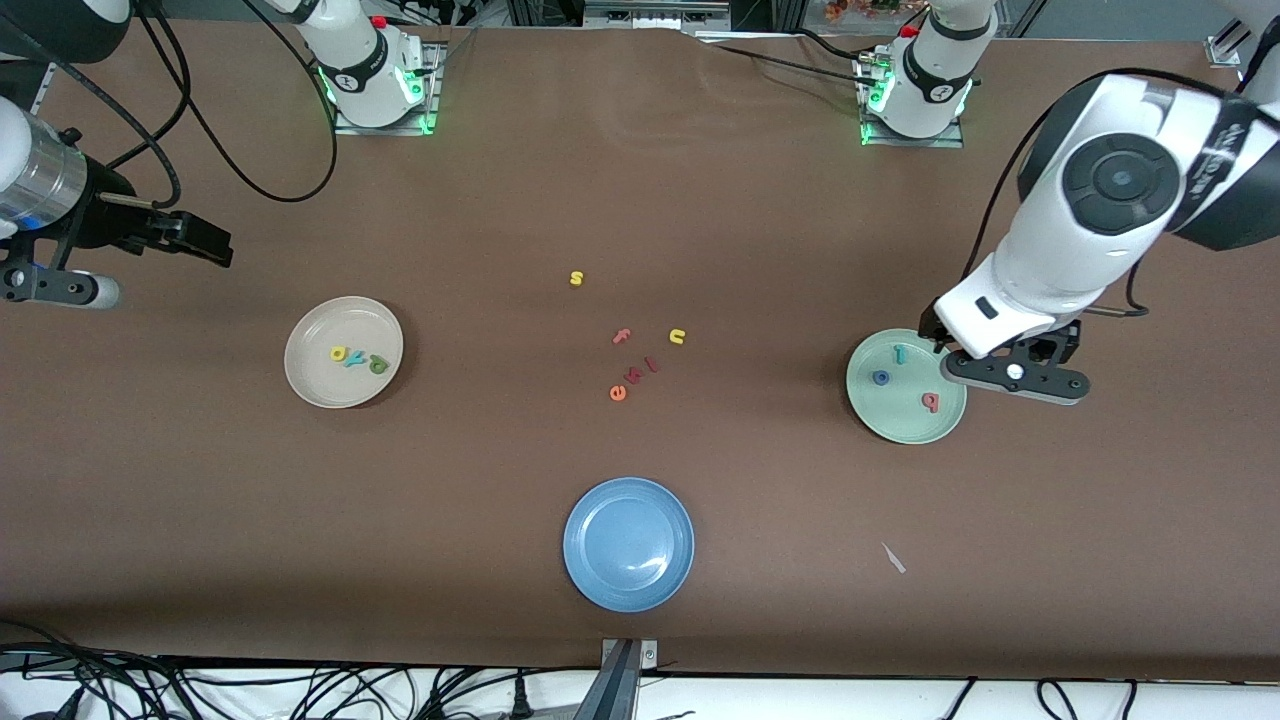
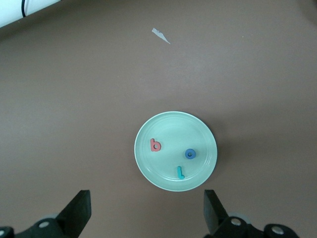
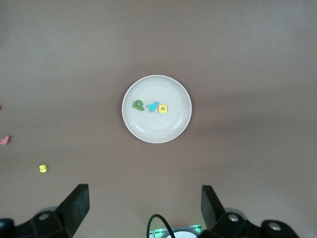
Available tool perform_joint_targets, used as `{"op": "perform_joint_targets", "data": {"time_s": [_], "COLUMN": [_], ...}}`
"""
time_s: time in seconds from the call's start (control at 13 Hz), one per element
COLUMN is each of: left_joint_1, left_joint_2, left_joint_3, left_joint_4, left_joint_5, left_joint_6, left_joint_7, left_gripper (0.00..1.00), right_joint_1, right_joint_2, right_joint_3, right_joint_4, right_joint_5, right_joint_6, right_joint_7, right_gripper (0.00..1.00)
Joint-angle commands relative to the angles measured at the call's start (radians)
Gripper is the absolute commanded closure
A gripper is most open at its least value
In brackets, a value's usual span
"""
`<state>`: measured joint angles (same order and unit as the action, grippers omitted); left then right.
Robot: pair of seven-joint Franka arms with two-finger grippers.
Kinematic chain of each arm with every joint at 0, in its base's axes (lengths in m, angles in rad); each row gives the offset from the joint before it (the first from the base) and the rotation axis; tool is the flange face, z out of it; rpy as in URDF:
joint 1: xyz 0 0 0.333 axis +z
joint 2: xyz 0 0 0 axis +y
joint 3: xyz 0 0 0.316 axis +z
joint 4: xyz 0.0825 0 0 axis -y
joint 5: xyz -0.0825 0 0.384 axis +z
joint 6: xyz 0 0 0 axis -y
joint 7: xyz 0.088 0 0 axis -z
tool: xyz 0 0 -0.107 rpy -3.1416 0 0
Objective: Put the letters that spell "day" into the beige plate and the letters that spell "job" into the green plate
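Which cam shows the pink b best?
Left wrist view: it looks straight down on the green plate, and the pink b reads clearly beside the blue o. The front view shows the b only as a tiny pink blob. The right wrist view misses it.

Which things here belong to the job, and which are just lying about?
Job:
beige plate holding green d, yellow a, teal y
green plate holding teal l, blue o, pink b

Lying about:
blue plate
yellow s, yellow u, pink f, orange e
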<state>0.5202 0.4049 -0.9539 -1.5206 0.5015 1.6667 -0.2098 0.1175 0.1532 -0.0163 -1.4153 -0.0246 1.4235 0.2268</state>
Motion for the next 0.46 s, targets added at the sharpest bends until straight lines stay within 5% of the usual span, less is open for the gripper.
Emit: {"op": "perform_joint_targets", "data": {"time_s": [0.0, 0.23, 0.39], "left_joint_1": [-0.034, -0.08, -0.133], "left_joint_2": [0.005, -0.014, -0.069], "left_joint_3": [0.009, 0.09, 0.235], "left_joint_4": [0.101, 0.184, 0.183], "left_joint_5": [-0.05, -0.11, -0.229], "left_joint_6": [-0.114, -0.17, -0.17], "left_joint_7": [0.085, 0.157, 0.231], "left_gripper": [0.0, 0.0, 0.0], "right_joint_1": [-0.009, -0.009, -0.009], "right_joint_2": [-0.041, -0.06, -0.047], "right_joint_3": [-0.001, -0.01, -0.01], "right_joint_4": [-0.033, -0.034, -0.033], "right_joint_5": [0.02, 0.02, 0.022], "right_joint_6": [-0.011, -0.012, -0.015], "right_joint_7": [0.014, 0.016, 0.034], "right_gripper": [0.0, 0.0, 0.0]}}
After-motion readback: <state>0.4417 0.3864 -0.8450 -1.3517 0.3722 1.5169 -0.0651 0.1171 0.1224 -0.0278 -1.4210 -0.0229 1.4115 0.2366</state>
